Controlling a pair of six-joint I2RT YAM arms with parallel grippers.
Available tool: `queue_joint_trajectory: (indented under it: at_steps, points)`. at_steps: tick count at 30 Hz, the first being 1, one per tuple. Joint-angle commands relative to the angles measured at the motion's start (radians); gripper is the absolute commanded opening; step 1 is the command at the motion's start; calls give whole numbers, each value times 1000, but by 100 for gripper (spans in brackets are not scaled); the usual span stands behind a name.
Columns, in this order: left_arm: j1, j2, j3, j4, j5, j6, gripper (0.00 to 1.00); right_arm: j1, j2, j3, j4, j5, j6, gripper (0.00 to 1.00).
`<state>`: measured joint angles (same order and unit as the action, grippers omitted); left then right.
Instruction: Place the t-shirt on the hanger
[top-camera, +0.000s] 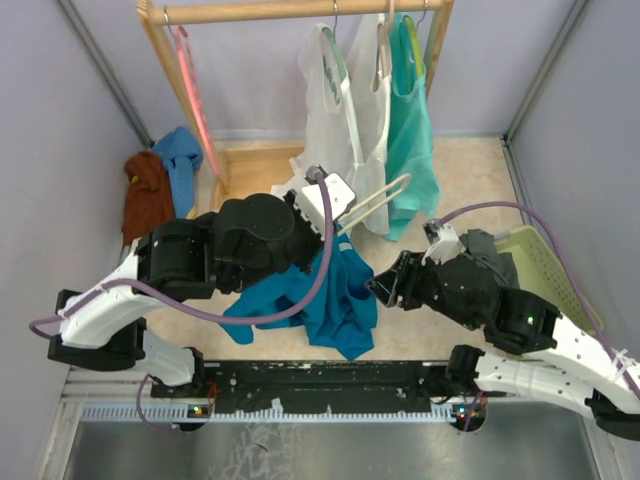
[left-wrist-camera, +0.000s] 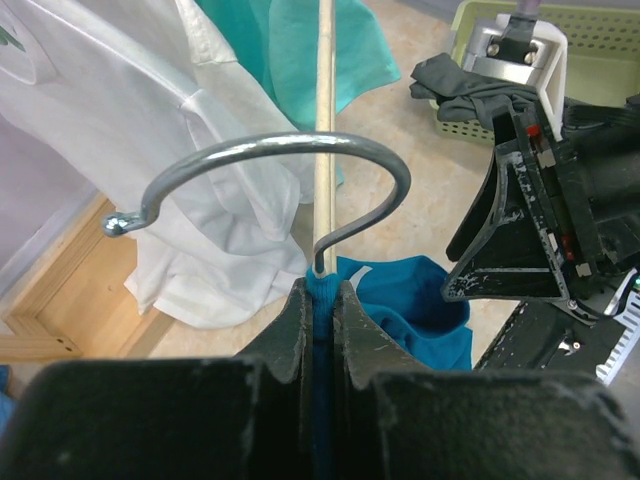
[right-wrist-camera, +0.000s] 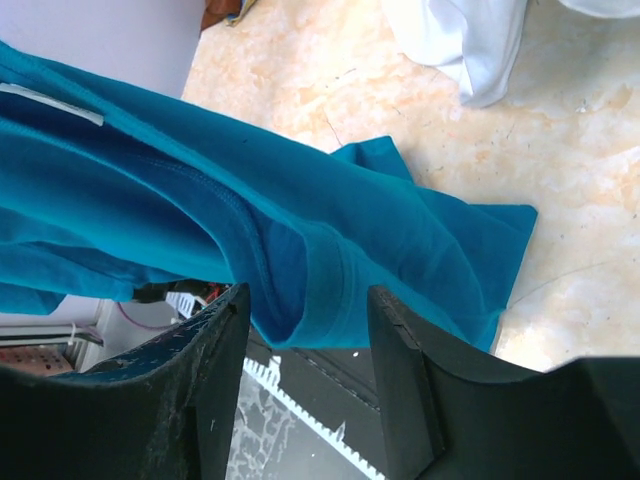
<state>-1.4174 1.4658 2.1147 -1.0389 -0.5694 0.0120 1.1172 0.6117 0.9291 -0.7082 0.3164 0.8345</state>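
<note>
Left end effector (left-wrist-camera: 320, 292) is clamped on t-shirt (top-camera: 335, 300) at hanger (left-wrist-camera: 323, 80) hook; right end effector (right-wrist-camera: 308, 300) is spread around a fold, over walled beige worktop (top-camera: 470, 180).

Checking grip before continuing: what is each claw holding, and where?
Left claw pinches the hanger at its hook's base, with t-shirt fabric. Right claw stands open around the t-shirt's neckline.

- The top view looks down from high behind the near edge of the bench (top-camera: 470, 170), far enough back to take in the clothes rail (top-camera: 290, 10).
- The left wrist view peers close along its own jaws at the hanger (left-wrist-camera: 323, 70), facing the rail.
- The right wrist view hangs tight over the t-shirt (right-wrist-camera: 200, 220), facing the bench.
- All 3 share the t-shirt.
</note>
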Motion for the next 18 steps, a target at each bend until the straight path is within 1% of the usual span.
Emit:
queue_joint_trajectory:
  at_steps: [1,4,6,9,10,17,18]
  points:
    - [10,-27,-19,73,-17,0,0,4,25,8,-21,20,55,49]
    - [14,-34,-35,75,-17,-1,0,4,42,8,-47,25,67,47]
    - [17,-39,-50,78,-16,-2,0,4,55,9,-53,16,70,44]
    - [24,-46,-66,83,-8,-3,0,4,74,9,-47,-3,73,35]
    - [24,-47,-71,86,2,-1,0,4,78,11,-45,-7,75,34]
    - [43,-62,-116,109,33,-1,0,4,101,16,-64,-18,84,34]
    - [45,-66,-119,112,36,-2,0,4,104,14,-64,-19,86,32]
